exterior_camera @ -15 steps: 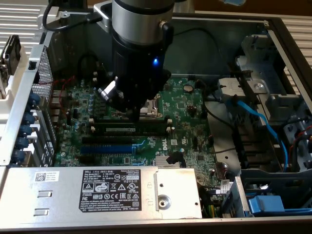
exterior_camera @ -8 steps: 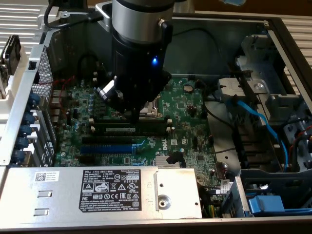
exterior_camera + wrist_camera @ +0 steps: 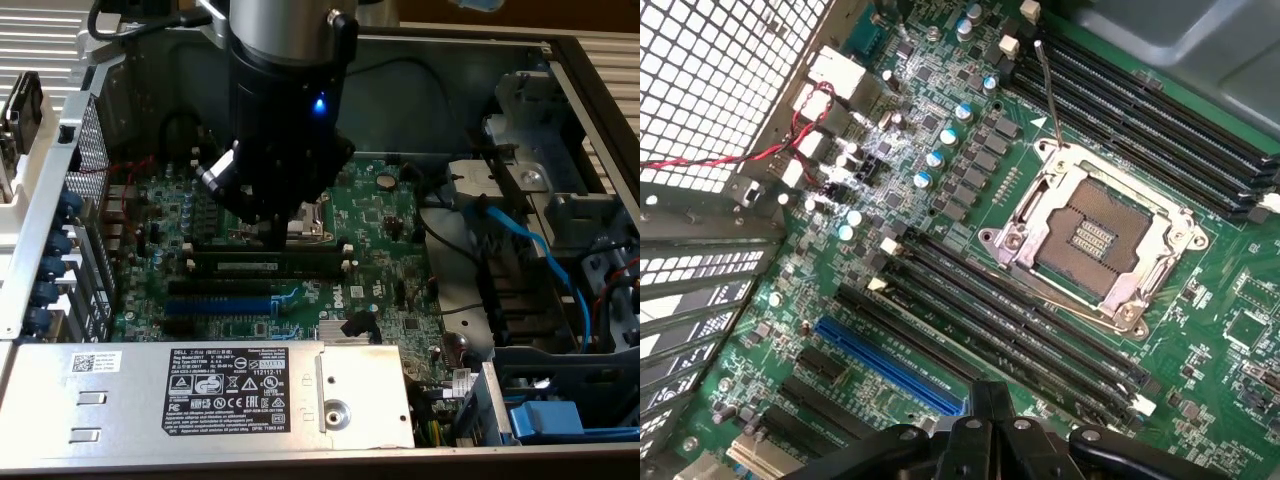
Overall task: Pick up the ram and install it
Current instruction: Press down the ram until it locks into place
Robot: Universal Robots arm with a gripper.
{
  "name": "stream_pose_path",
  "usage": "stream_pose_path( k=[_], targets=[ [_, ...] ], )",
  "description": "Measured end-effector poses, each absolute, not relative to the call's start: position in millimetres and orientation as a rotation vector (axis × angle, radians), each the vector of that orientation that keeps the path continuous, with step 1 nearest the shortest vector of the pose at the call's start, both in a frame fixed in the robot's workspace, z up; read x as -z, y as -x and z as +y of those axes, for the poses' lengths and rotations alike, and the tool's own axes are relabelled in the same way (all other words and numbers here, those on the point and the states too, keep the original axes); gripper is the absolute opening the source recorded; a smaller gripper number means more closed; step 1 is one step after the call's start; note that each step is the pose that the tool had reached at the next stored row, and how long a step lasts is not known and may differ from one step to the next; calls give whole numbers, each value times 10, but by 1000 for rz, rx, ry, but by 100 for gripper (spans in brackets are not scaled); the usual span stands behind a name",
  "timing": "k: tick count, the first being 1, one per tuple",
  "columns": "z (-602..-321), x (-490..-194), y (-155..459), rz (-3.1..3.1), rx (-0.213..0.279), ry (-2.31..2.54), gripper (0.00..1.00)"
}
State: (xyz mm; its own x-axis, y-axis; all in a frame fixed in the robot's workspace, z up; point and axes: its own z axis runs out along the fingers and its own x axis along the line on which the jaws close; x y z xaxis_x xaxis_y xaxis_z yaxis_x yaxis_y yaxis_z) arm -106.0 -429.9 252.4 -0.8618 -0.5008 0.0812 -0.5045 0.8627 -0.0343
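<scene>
The work appears to be at the install step. The ram (image 3: 265,266), a long, thin, dark stick with a white label strip along its face, lies along one of the long black memory slots (image 3: 262,281) of the green Dell motherboard (image 3: 385,215). It sits between the white end clips, just on the near side of the square metal processor socket (image 3: 305,215). It looks placed in the slot, but I cannot tell whether it is pressed fully home. In the wrist view I cannot pick it out with certainty.

The black gripper (image 3: 272,228) hangs directly over the far side of that stick, very near it. Contact is hidden by its own body, and it carries nothing that can be seen. It is fully shut, on nothing.

In my judgement, finishing calls for straight, even downward pressure along the stick's top edge until both clips close, without tilting it toward the socket.

On the near side, the grey metal power supply cover (image 3: 120,400) bears a black sticker (image 3: 245,390) headed "DELL", its small print unreadable. A white "Dell" logo (image 3: 358,290) is printed on the board, toward the exterior view's right of the blue expansion slot (image 3: 220,303).
</scene>
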Motion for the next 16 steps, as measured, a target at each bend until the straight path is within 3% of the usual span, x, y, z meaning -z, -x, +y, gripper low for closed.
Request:
stream_pose_path(
  k=[5,16],
  targets=[
    [-4300,-2534,1057,-2970,-113,-755,10],
    [-4299,-2556,1057,-3016,-117,-606,10]
  ],
)
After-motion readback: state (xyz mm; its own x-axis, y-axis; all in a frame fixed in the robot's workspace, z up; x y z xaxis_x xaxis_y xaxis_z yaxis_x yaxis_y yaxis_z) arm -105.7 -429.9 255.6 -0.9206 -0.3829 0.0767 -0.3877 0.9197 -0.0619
